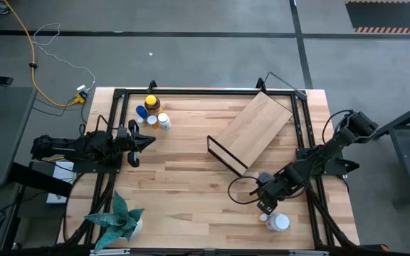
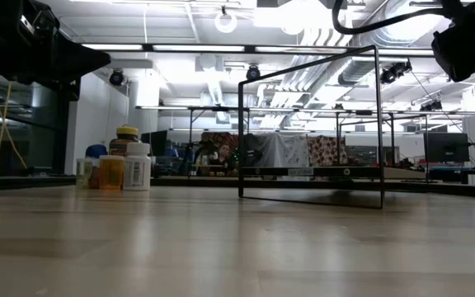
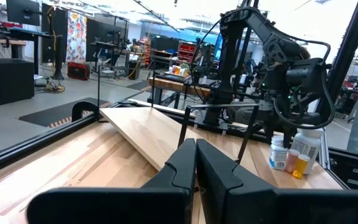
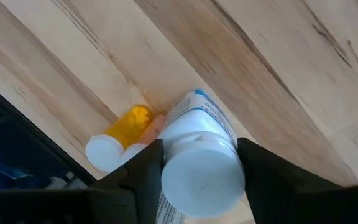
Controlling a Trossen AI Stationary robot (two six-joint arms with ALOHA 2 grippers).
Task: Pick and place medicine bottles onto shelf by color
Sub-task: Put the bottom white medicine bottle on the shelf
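On the butcher-block tabletop point(image 1: 184, 178), the shelf point(image 1: 251, 131) sits angled.

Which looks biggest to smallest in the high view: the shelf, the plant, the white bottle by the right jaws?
1. shelf, clearly largest.
2. plant.
3. white bottle, smallest, beside the right gripper.

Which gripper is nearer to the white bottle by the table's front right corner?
Right. The right gripper has its jaws around another white bottle beside it; the left gripper waits far across the table by the other bottles.
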